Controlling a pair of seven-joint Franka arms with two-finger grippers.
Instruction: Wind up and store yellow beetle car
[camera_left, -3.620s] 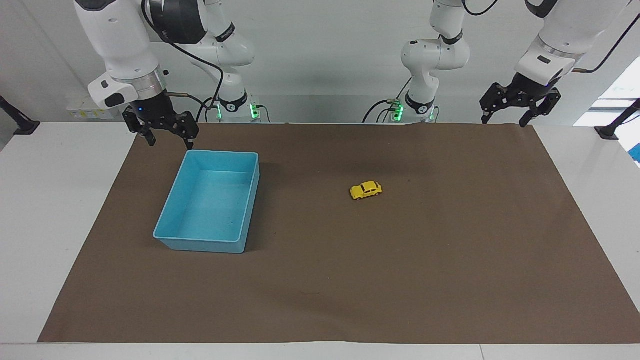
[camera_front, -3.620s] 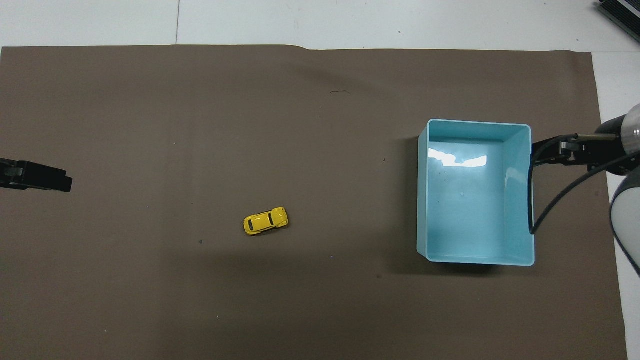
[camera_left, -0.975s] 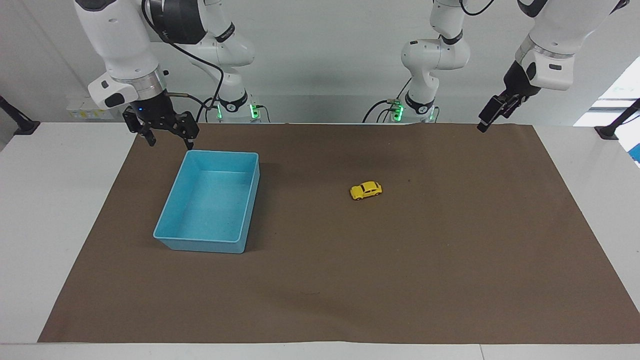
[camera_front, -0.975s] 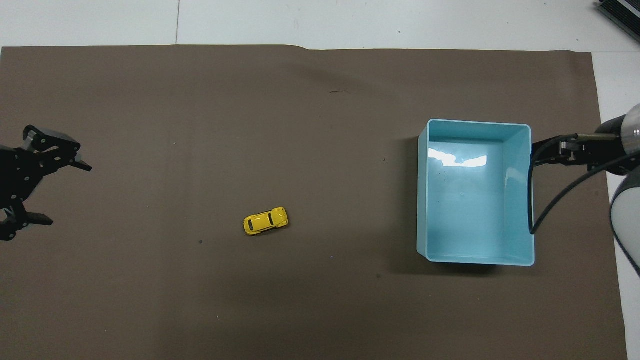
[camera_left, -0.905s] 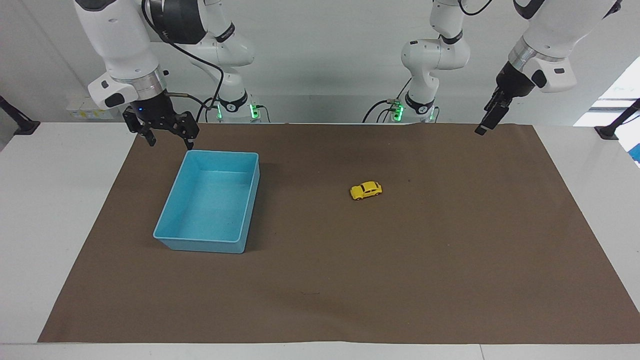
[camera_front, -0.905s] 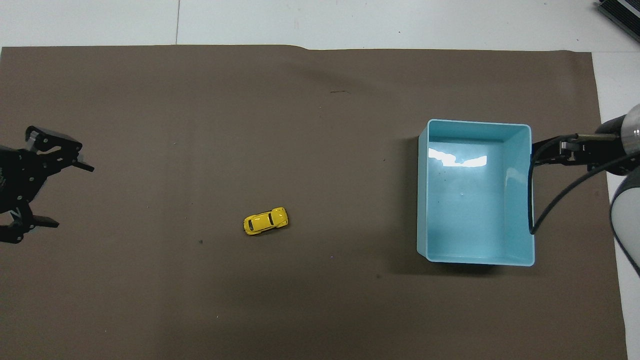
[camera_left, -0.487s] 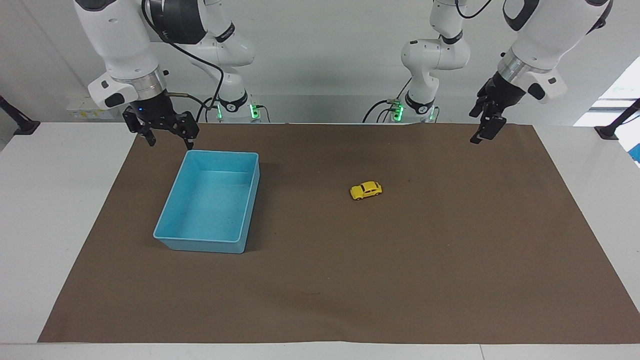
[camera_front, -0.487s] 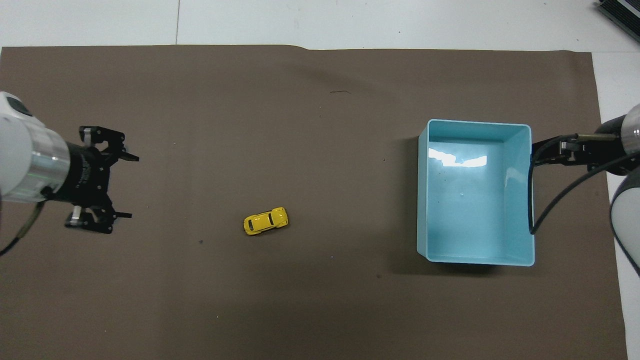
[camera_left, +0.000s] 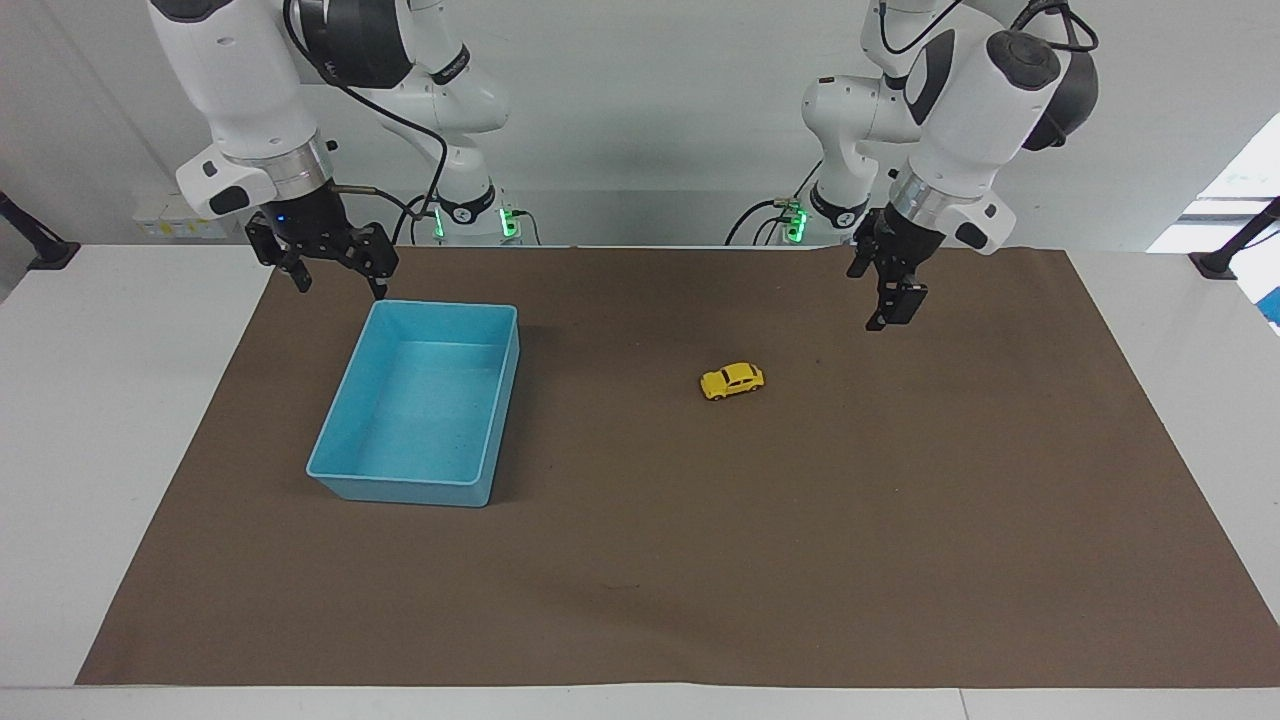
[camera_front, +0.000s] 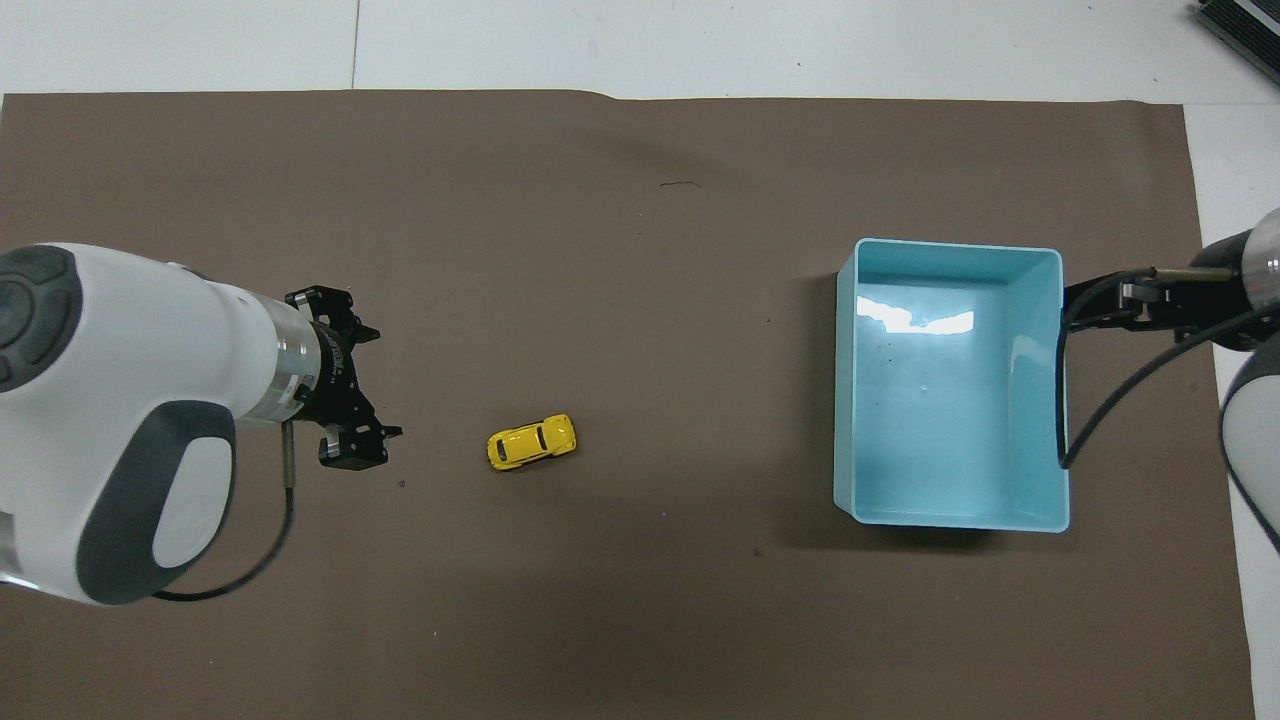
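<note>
While the little bright yellow toy car with dark windows and black wheels sits on its wheels on the big brown paper mat, nothing is touching it. Nobody holds the car. It rests near the middle of the mat, well apart from the light blue plastic bin, toward the left arm's end of the table from the bin.

The left gripper hangs in the air over the mat near the car, toward the left arm's end of the table from it. Its two black fingers are spread wide apart, and there is nothing between them.

The right gripper hangs just beside the bin, at the bin's edge farthest from the car. Its fingers are spread apart too, and it holds nothing. That arm waits.

The bin stands flat on the mat with its open side up. A white table lies under the mat.
</note>
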